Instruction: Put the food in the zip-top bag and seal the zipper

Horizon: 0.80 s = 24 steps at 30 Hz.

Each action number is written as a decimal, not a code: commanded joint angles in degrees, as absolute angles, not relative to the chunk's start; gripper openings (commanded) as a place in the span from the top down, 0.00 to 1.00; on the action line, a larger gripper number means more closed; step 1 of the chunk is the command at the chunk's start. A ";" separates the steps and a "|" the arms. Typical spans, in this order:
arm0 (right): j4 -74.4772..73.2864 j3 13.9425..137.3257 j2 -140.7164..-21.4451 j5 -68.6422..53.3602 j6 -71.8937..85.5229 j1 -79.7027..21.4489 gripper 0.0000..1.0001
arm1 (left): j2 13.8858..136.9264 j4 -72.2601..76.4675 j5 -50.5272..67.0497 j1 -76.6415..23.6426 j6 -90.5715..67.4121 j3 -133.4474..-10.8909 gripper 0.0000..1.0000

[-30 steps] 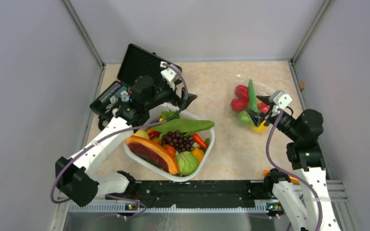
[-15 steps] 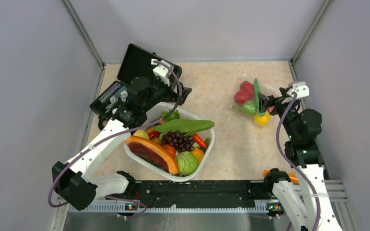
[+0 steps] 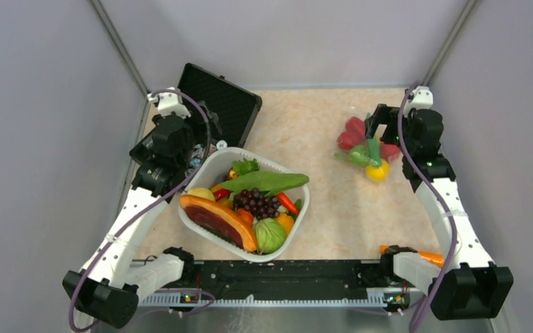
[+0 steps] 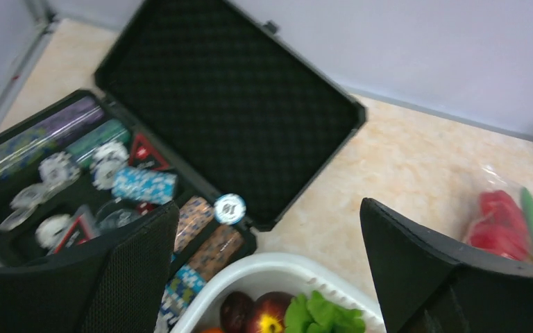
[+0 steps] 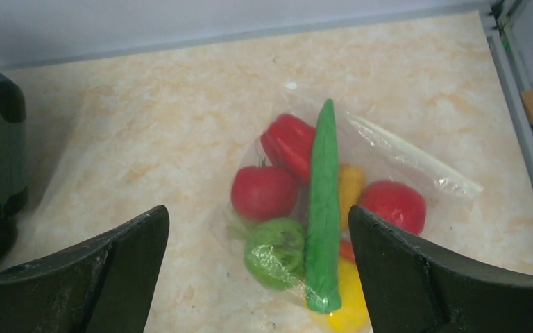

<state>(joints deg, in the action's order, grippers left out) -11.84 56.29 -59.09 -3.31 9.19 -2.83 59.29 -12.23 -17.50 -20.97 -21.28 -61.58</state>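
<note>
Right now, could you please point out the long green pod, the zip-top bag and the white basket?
long green pod [image 5: 323, 208], right wrist view, mid-length
zip-top bag [image 5: 388, 161], right wrist view, bare plastic
white basket [image 3: 308, 198], top view, right rim

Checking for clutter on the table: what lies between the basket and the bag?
Nothing. In the top view only bare tabletop lies between the basket and the bag.
</note>
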 commanded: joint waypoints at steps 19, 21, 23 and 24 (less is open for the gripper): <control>-1.28 49.32 -55.99 -14.25 17.64 9.58 0.04 | 52.41 -23.18 -34.17 -15.86 -30.10 -56.25 0.01; -0.42 48.64 -54.20 -17.65 16.02 9.58 0.03 | 54.80 -24.43 -34.24 -15.92 -31.36 -57.96 0.01; -0.36 47.92 -52.51 -18.20 15.50 9.56 0.03 | 56.99 -26.08 -34.79 -15.94 -32.45 -59.97 0.01; -0.35 47.64 -51.61 -17.33 15.56 9.58 0.03 | 57.64 -26.18 -34.68 -15.98 -32.51 -60.64 0.01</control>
<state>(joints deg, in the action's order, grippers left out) -3.68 48.03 -56.18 -14.72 17.56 9.43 54.48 -25.34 -33.15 -16.14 -30.04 -56.66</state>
